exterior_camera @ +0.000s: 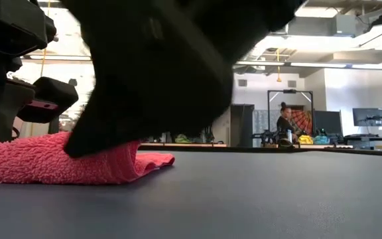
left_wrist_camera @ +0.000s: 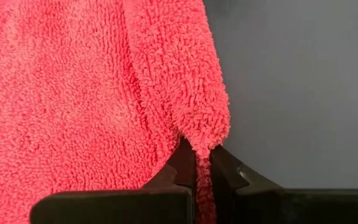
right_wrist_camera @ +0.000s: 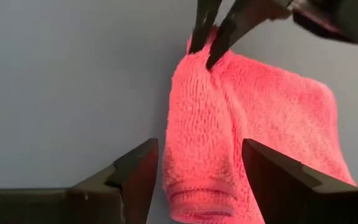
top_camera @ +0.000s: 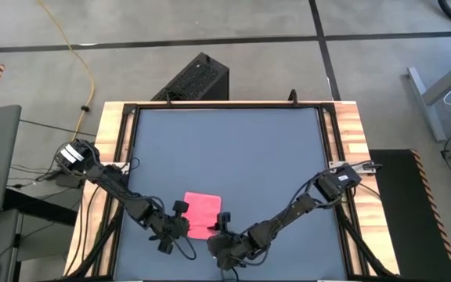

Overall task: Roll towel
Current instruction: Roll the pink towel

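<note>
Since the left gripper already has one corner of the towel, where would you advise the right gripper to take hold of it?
At the other near corner of the towel, which lies between the open fingers of the right gripper. The edge there is folded over and thick. I would come in from the right side, low over the table, matching the left gripper, which is shut on its corner.

The towel lies in the table's near half, between both grippers.

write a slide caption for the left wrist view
Left claw shut on a corner of the partly rolled pink towel on the grey table.
</note>
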Available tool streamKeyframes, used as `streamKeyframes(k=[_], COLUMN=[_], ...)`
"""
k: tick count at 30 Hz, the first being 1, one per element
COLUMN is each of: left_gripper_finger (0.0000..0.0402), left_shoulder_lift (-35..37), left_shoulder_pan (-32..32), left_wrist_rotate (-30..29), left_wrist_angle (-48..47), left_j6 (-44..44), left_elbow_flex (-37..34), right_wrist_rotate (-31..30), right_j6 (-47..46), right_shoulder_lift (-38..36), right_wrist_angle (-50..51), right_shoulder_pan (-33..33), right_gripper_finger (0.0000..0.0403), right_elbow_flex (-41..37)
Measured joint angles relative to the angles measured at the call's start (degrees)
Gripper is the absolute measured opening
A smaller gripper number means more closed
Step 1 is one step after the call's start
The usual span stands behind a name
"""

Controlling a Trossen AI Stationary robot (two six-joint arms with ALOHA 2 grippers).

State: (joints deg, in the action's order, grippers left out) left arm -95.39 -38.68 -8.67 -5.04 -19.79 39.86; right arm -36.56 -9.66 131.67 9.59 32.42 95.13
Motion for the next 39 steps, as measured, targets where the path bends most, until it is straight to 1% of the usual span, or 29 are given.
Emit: streamKeyframes(k=[3, 5, 8, 11, 15, 17, 20, 22, 26, 29, 34, 37, 39], left_gripper_finger=[0.0, 0.0, 0.0, 0.0, 0.0, 0.0, 0.0, 0.0, 0.0013, 0.0037, 0.0083, 0.0101, 0.0107], left_shoulder_lift=[-0.01, -0.28, -0.26, -0.24, -0.17, -0.15, -0.15, -0.15, -0.26, -0.26, -0.26, -0.26, -0.28], left_shoulder_pan=[0.0, -0.01, 0.11, 0.4, 0.59, 0.65, 1.17, 2.04, 4.61, 6.32, 8.5, 9.98, 10.93], left_wrist_rotate=[0.62, 3.77, 6.37, 6.58, 6.79, 7.2, 8.51, 10.41, 17.41, 20.89, 26.37, 29.63, 31.28], left_wrist_angle=[1.22, 4.28, 9.37, 10.95, 12.92, 13.76, 13.96, 14.26, 15.48, 15.73, 15.68, 15.65, 15.56], left_j6=[0.74, 1.45, 1.55, 0.06, -2.58, -3.08, -4.24, -6.11, -10.92, -12.49, -10.68, -10.23, -10.0], left_elbow_flex=[-0.11, -0.15, -2.0, -3.29, -4.85, -5.35, -5.41, -5.46, -5.55, -5.57, -5.53, -5.53, -5.53], right_wrist_rotate=[0.21, 0.65, 0.86, 1.74, 2.41, 3.25, 6.17, 8.97, 13.24, 14.58, 16.16, 16.79, 16.81], right_j6=[0.6, 0.24, -2.53, -3.95, -4.6, -6.93, -13.85, -19.63, -29.59, -33.83, -39.67, -41.88, -42.81], right_shoulder_lift=[0.68, 1.02, 2.04, 2.74, 2.8, 2.61, 2.06, 1.89, 1.78, 1.78, 1.78, 1.81, 1.82], right_wrist_angle=[-0.44, 0.59, 0.15, -0.06, -0.05, 0.27, 0.79, 1.02, 0.78, 0.66, 0.78, 0.7, 0.68], right_shoulder_pan=[0.0, 0.03, 0.05, 0.11, 0.33, 0.33, -0.01, -0.56, -1.25, -1.25, -1.2, -1.19, -1.17], right_gripper_finger=[0.0252, 0.0241, 0.0209, 0.0158, 0.0066, 0.0029, 0.0027, 0.0034, 0.0044, 0.0039, 0.0035, 0.0037, 0.0037], right_elbow_flex=[0.05, -0.08, 0.09, 0.11, 0.11, 0.11, 0.09, 0.09, 0.16, 0.16, 0.18, 0.18, 0.17])
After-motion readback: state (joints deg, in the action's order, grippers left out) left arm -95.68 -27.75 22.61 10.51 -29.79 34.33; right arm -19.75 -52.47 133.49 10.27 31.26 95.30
